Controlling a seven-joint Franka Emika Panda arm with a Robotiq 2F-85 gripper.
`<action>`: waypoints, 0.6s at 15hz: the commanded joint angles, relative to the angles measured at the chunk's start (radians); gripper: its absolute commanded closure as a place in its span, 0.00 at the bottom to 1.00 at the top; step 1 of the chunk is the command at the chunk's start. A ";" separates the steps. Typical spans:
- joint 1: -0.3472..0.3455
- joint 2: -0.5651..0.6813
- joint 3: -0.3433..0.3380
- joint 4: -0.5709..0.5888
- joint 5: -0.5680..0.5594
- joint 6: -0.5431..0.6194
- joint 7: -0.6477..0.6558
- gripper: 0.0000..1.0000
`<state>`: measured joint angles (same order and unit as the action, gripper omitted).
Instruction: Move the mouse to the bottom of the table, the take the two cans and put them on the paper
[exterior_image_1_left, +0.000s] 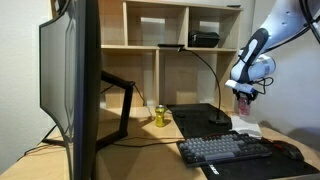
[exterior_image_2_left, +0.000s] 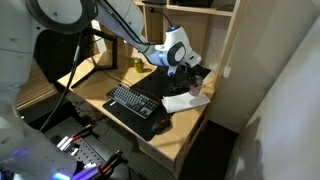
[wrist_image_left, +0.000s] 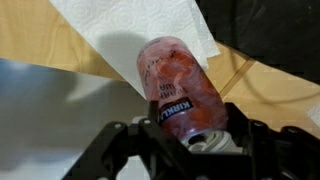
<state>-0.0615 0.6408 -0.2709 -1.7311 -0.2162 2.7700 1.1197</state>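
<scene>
Fingers (wrist_image_left: 118, 142) pinch red-pink can (wrist_image_left: 168, 70) near top, hung over edge of paper (wrist_image_left: 120, 25) on desk (wrist_image_left: 30, 45). Step: placing first can. Next: lower squarely onto paper, release. Yellow-green can (exterior_image_1_left: 159, 115) still to fetch.

Light-wood shelf unit (exterior_image_1_left: 130, 46) in bkgd, white wall (exterior_image_1_left: 20, 50) beside it.

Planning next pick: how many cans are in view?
2. The red-pink can is in the gripper above the paper; the yellow-green can stands on the table near the monitor. Others may be hidden.
</scene>
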 joint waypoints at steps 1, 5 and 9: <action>0.019 0.104 -0.036 0.115 0.064 -0.049 -0.023 0.59; 0.004 0.167 -0.027 0.163 0.121 -0.046 -0.034 0.59; 0.006 0.186 -0.035 0.170 0.151 -0.043 -0.039 0.59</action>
<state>-0.0580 0.8031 -0.2948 -1.5843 -0.1027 2.7486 1.1179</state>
